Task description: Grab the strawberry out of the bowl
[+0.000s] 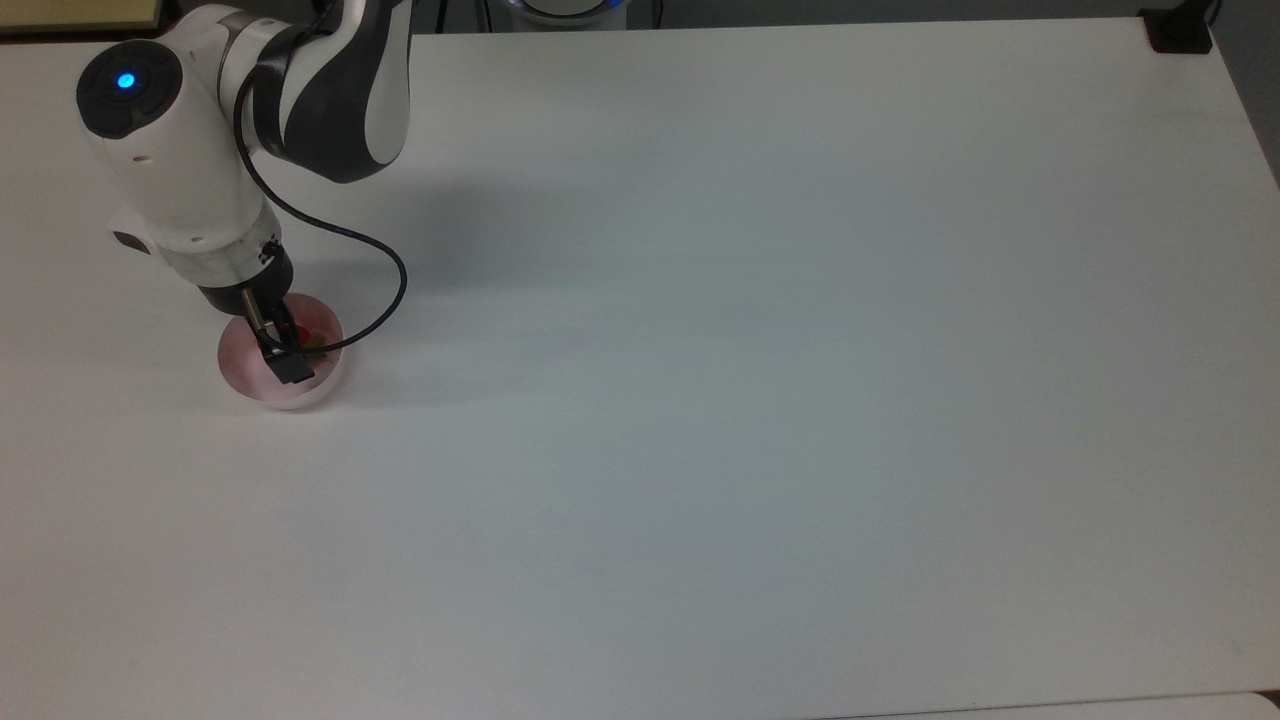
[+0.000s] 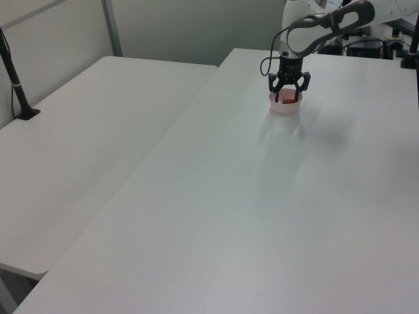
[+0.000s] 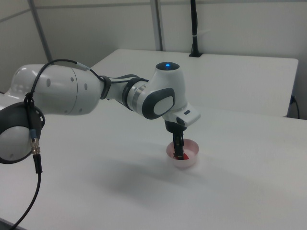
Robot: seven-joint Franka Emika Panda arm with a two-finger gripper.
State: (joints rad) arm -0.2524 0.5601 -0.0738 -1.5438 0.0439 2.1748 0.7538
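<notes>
The small glossy red strawberry (image 1: pixel 300 335) with its dark green leafy cap lies inside the small round pale pink plastic bowl (image 1: pixel 245 372), toward the side of the bowl nearer the top view's top. In the left view the strawberry (image 2: pixel 287 101) shows as a red spot on the bowl's floor. The bowl (image 2: pixel 285 108) sits on the wide white table (image 1: pixel 760 380), near the top view's left edge; in the right view the bowl (image 3: pixel 191 162) stands well apart from the table's far edge.

The black two-finger gripper (image 2: pixel 287 98) of the white and grey robot arm (image 1: pixel 190 170) points straight down into the bowl. In the left view its fingers (image 2: pixel 277 95) are spread apart, one on each side of the strawberry, their tips below the bowl's rim; whether they touch the fruit cannot be told. A black cable (image 1: pixel 385 265) loops from the wrist over the table beside the bowl.
</notes>
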